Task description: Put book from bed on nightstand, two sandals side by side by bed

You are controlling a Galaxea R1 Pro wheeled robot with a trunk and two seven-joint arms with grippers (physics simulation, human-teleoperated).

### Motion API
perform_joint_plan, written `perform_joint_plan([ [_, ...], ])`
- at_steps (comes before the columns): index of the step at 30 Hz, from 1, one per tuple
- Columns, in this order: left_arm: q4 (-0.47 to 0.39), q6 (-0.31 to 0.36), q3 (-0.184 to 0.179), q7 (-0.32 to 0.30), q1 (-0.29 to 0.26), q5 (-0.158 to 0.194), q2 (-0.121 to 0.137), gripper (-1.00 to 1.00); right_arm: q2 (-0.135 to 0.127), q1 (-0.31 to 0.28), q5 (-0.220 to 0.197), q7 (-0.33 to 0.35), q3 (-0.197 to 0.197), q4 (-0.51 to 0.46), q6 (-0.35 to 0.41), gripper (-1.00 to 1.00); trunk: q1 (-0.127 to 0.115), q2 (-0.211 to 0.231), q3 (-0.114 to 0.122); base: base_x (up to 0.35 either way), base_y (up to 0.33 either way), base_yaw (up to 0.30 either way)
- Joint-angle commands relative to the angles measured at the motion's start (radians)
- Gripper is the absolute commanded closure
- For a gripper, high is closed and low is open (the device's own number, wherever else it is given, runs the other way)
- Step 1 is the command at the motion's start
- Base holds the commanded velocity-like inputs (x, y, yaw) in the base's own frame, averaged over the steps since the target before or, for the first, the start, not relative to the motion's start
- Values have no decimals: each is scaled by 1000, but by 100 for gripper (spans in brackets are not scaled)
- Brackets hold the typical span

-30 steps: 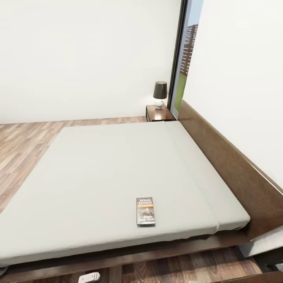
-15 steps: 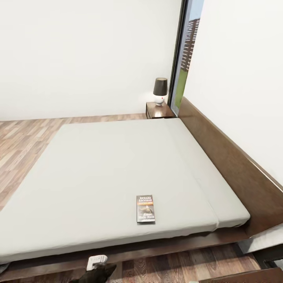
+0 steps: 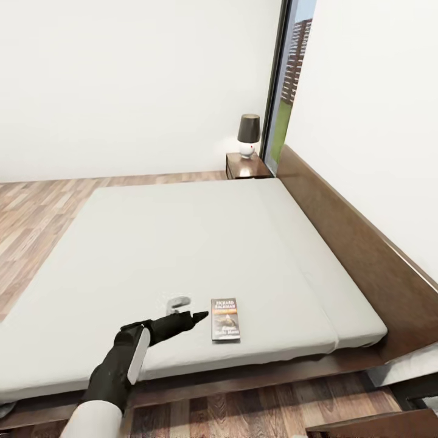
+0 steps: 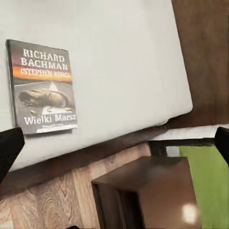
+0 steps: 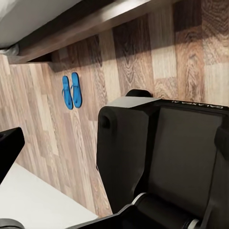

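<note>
- Since half a second ago, the left arm has come up from the lower edge of the head view and now reaches over the mattress; its left gripper (image 3: 184,308) points toward the book (image 3: 225,319) and stands just beside it, not touching.
- Its fingers are spread wide: in the left wrist view the two dark fingertips sit at opposite edges of the picture, with the book (image 4: 43,86) between them and closer to one side.
- This book lies flat, cover up, on the bed (image 3: 182,243) near the front edge of the mattress, well apart from the far nightstand (image 3: 246,166) with the lamp (image 3: 248,135).
- I judge it light, thin and fairly stiff, but the cover is probably smooth, so it may slide on the mattress when pushed.
- A good place to hold is probably across the narrow width, or one finger slipped under a long edge, because the soft mattress can give way a little.
- In the right wrist view the two sandals (image 5: 71,90) lie side by side on the wood floor (image 5: 124,71) near the bed frame; the right gripper's opening I cannot tell.
</note>
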Motion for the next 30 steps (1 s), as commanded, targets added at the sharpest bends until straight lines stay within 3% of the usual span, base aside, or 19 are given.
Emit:
perform_joint_plan([
  [1, -23, 33, 3, 1, -54, 9, -4, -100, 0, 0, 9, 4, -9, -1, 3, -100, 1, -2, -3, 0, 0, 0],
  [5, -45, 88, 3, 5, -157, 13, -9, -100, 0, 0, 9, 4, -9, -1, 3, -100, 1, -2, -9, 0, 0, 0],
  [6, -10, 109, 3, 47, -261, 13, -18, -100, 0, 0, 9, 4, -9, -1, 3, -100, 1, -2, -11, 0, 0, 0],
  [9, 51, 110, 3, 147, -309, 14, -21, -100, 0, 0, 9, 4, -9, -1, 3, -100, 1, -2, -16, 0, 0, 0],
  [10, 142, 84, 3, 316, -338, 18, -24, -100, 0, 0, 9, 4, -9, -1, 3, -100, 1, -2, -17, 0, 0, 0],
  [11, 179, 53, 3, 366, -343, 26, -25, -100, 0, 0, 8, 4, -10, -1, 3, -100, 1, -2, -19, 0, 0, 0],
  [14, 254, -32, 2, 422, -348, 48, -30, -100, 0, 0, 8, 4, -10, -1, 3, -100, 1, -2, -24, 0, 0, 0],
  [15, 305, -86, 2, 441, -351, 78, -30, -100, 0, 0, 9, 4, -9, -1, 3, -100, 1, -2, -25, 0, 0, 0],
  [17, 319, -100, 2, 442, -351, 99, -30, -100, 0, 0, 8, 4, -9, -1, 3, -100, 1, -2, -28, 0, 0, 0],
  [18, 328, -108, 2, 438, -351, 127, -30, -100, 0, 0, 8, 4, -9, -1, 3, -100, 1, -2, -30, 0, 0, 0],
  [19, 339, -117, 2, 424, -352, 198, -30, -100, 0, 0, 8, 4, -9, -1, 3, -100, 1, -2, -31, 0, 0, 0],
  [21, 340, -116, 2, 413, -352, 236, -30, -100, 0, 0, 8, 4, -10, -1, 3, -100, 1, -2, -35, 0, 0, 0],
  [24, 342, -90, -6, 379, -352, 271, -30, -100, 0, 0, 8, 4, -10, -1, 3, -100, 1, -2, -39, 0, 0, 0],
  [27, 344, -67, -20, 335, -352, 279, -30, -100, 0, 0, 8, 4, -10, -1, 3, -100, 1, -2, -44, 0, 0, 0],
  [30, 344, -52, -48, 229, -352, 283, -30, -100, 0, 0, 8, 4, -10, -1, 3, -100, 1, -2, -49, 0, 0, 0],
])
